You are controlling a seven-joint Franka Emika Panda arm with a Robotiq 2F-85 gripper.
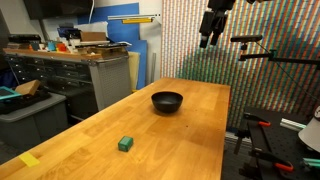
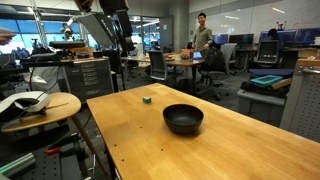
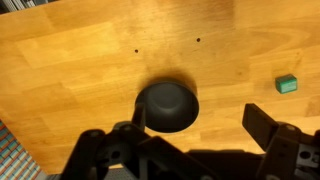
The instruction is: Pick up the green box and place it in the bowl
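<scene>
My two dark fingers point(image 3: 262, 122) stand spread wide with nothing between them, and my gripper point(image 3: 200, 125) hangs high over the light wooden table point(image 3: 80, 60), clear of everything on it in both exterior views point(image 1: 210, 30) point(image 2: 122, 35). Below me sits the round black shallow bowl point(image 3: 167, 105), empty, near the middle of the tabletop with bare wood all around it point(image 1: 167, 101) point(image 2: 183, 119). The small green cube-like block point(image 3: 287, 85) lies flat on the wood well apart from the bowl, closer to one long edge of the table point(image 1: 125, 144) point(image 2: 146, 99), with open space on every side. A flat yellow tape strip point(image 1: 29, 159) lies at a table corner, beyond the block.
</scene>
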